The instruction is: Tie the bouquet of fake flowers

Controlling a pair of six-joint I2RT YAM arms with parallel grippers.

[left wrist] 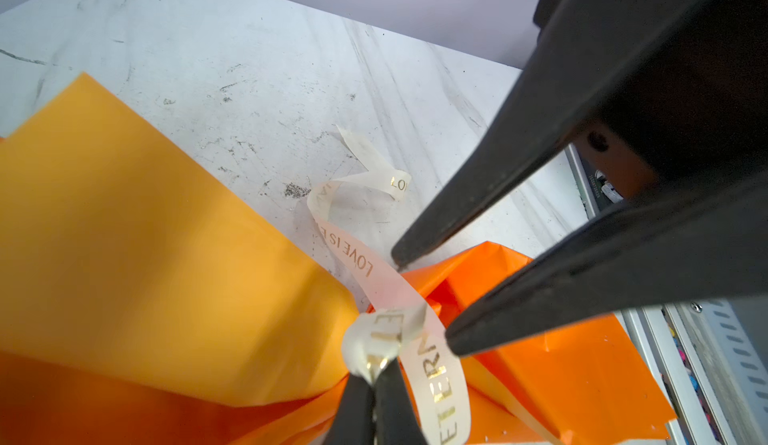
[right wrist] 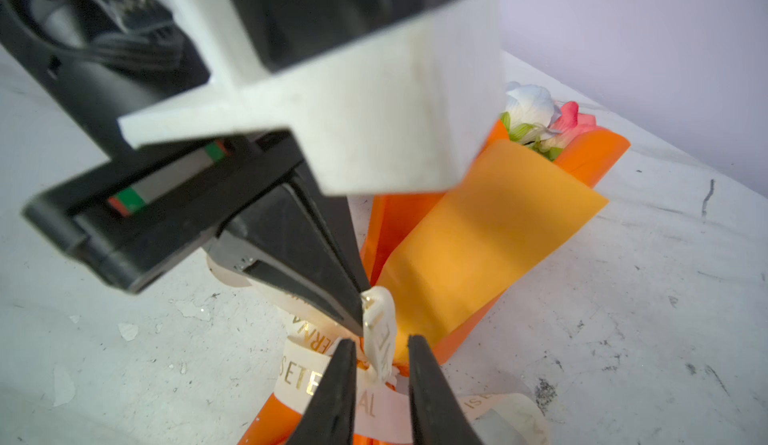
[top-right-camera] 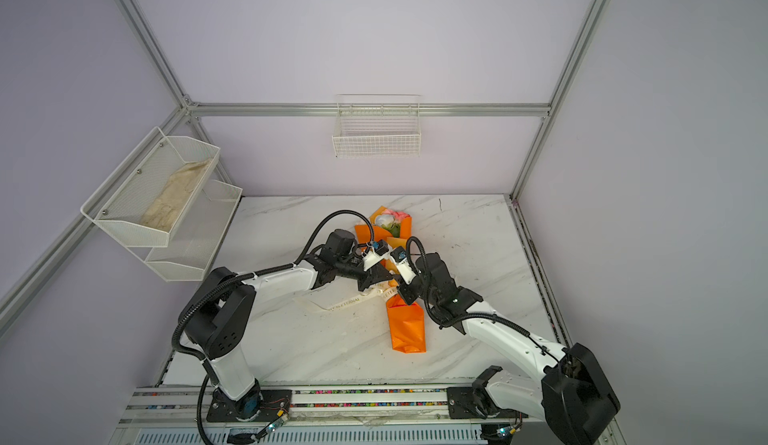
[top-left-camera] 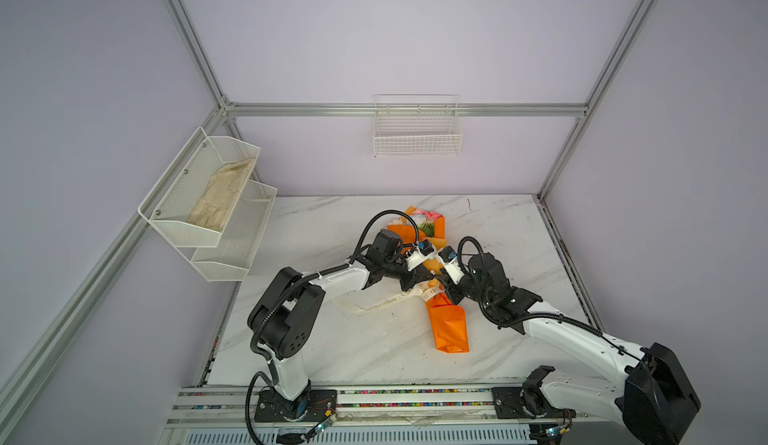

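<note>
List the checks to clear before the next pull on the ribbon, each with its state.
1. The left gripper pinches the ribbon loop: ok.
2. The right gripper is open, jaws astride that loop: ok.
3. The ribbon circles the bouquet at its narrow part: ok.
4. The knot is tight: cannot tell.
5. The bouquet lies on the table: ok.
</note>
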